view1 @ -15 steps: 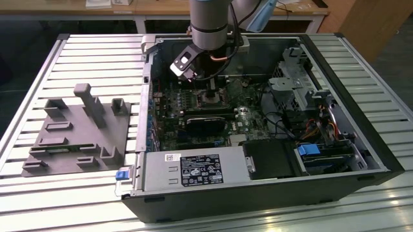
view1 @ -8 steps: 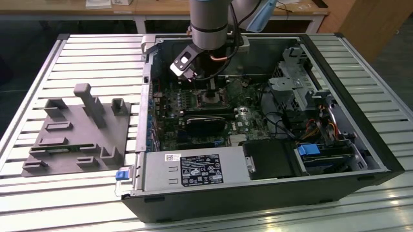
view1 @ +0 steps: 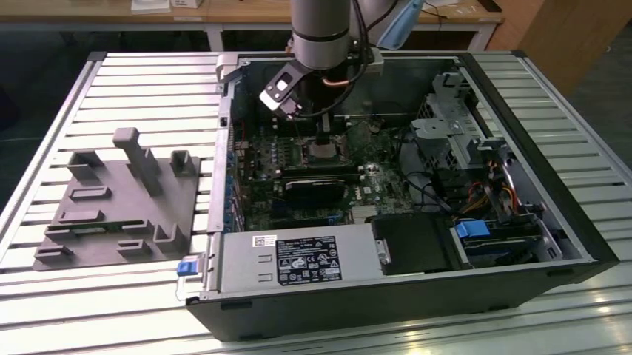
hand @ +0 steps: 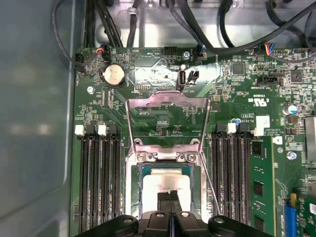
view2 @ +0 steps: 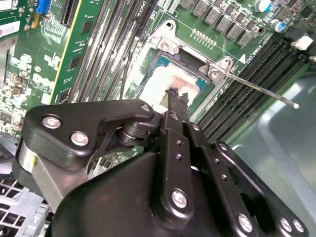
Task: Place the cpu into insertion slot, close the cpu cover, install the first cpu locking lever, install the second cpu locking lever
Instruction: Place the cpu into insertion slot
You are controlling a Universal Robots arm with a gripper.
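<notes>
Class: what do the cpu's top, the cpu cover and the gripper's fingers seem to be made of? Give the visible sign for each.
The cpu: likely a metal top, by its dull, pale silver-grey matt sheen. The cpu cover: probably thin sheet metal, a slim, bright silvery frame with glints. The gripper fingers: matt black, either coated metal or hard plastic; the look leaves it open.

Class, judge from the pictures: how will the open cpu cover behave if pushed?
The cpu cover is a thin metal frame with a window, so probably light and slightly springy. Held at its hinge, it would likely swing rather than slide.
</notes>
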